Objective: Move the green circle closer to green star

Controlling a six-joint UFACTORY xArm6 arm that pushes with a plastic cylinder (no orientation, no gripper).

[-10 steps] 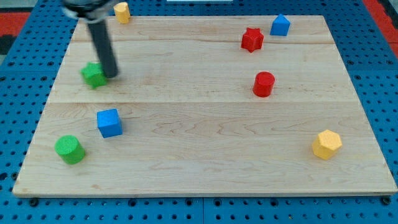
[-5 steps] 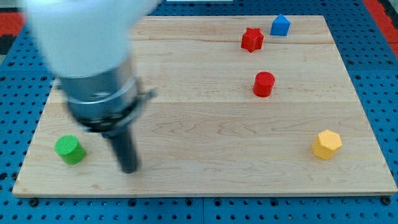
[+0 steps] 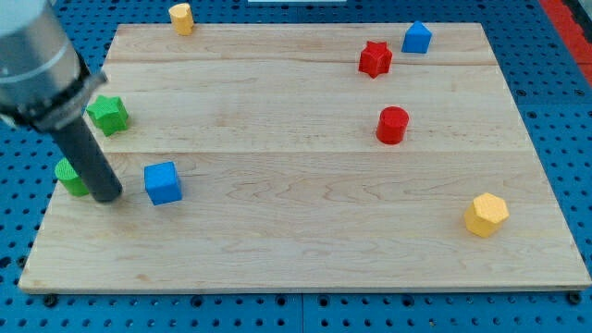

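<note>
Setting: we read this as a robotics lab bench.
Base surface: a blue perforated plate with a regular grid of holes, showing past every edge of the worktop.
Worktop: a pale wooden board of joined planks, laid flat on that plate.
Test pieces: small moulded blocks in plain colours, such as a red star near the top edge and a yellow hexagonal block near the bottom-right corner.
Machine: we see a grey cylindrical arm housing at the top-left corner, carrying a dark rod.
</note>
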